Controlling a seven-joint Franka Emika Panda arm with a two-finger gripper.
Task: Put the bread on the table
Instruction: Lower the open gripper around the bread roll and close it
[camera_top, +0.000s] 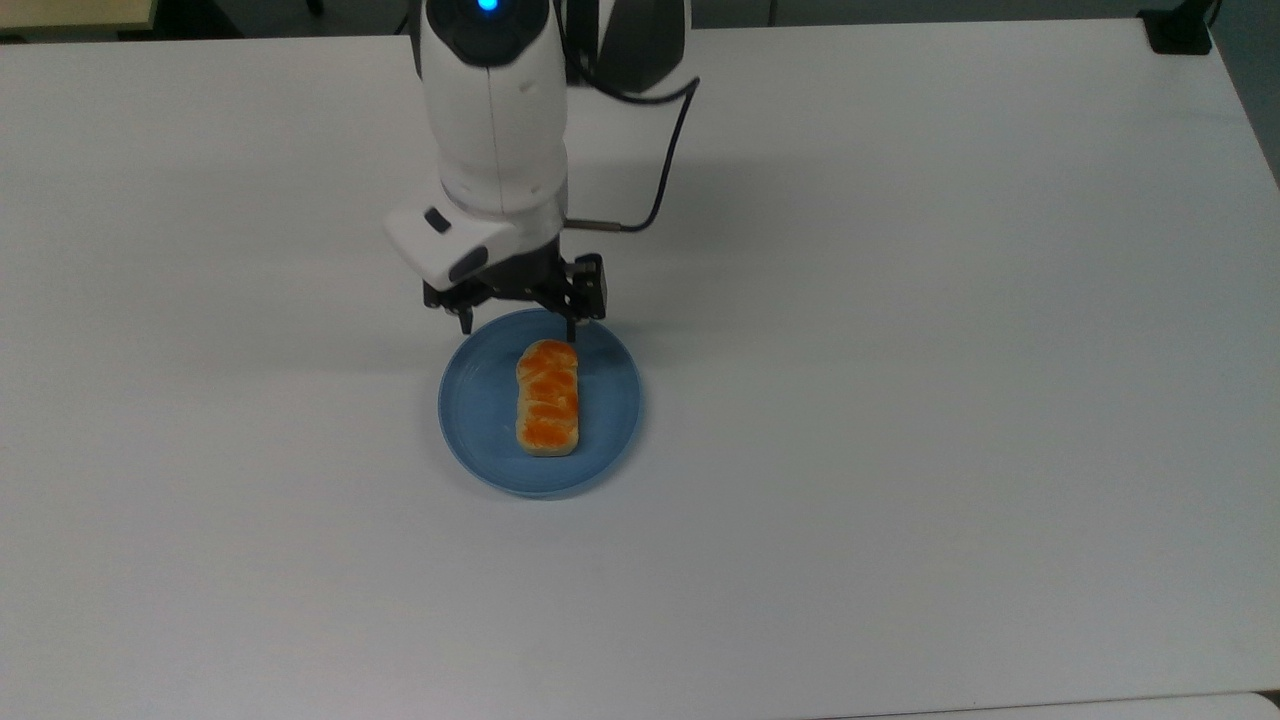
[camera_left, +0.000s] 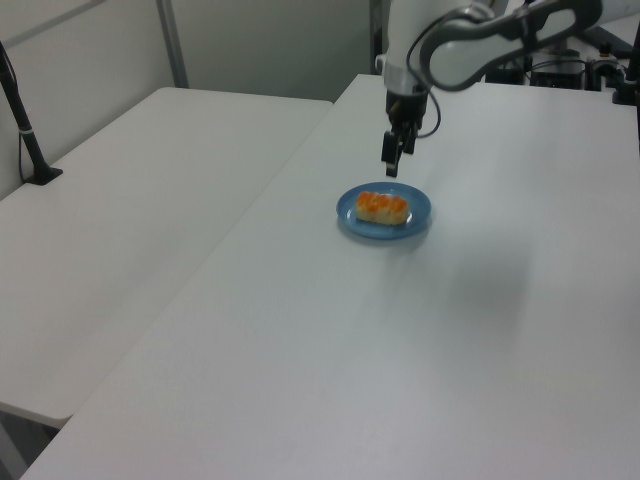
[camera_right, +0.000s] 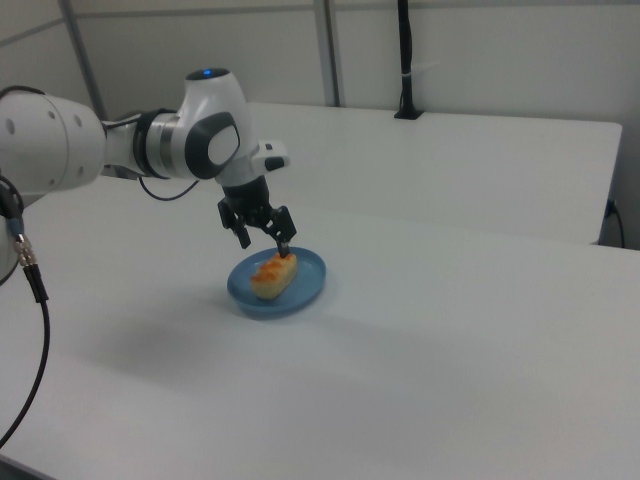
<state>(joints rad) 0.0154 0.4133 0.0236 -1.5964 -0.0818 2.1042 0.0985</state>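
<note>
The table (camera_top: 900, 450) spreads white and bare along the top view's six o'clock edge; toward its middle sits a round blue plate (camera_top: 610, 400), and the bread (camera_top: 547, 397) lies on that plate, lengthwise from six to twelve o'clock in the top view, glossy orange segments upward, its pale sides within the rim; just past the plate's twelve o'clock rim hangs the gripper (camera_top: 517, 327), its two black fingers spread apart and holding nothing, pointing down above the far end of the loaf without touching it, as the right view (camera_right: 263, 238) and the left view (camera_left: 392, 163) also show; the white arm (camera_top: 492, 120) runs away toward twelve o'clock, a black cable (camera_top: 668, 160) looping at its one o'clock side.
</note>
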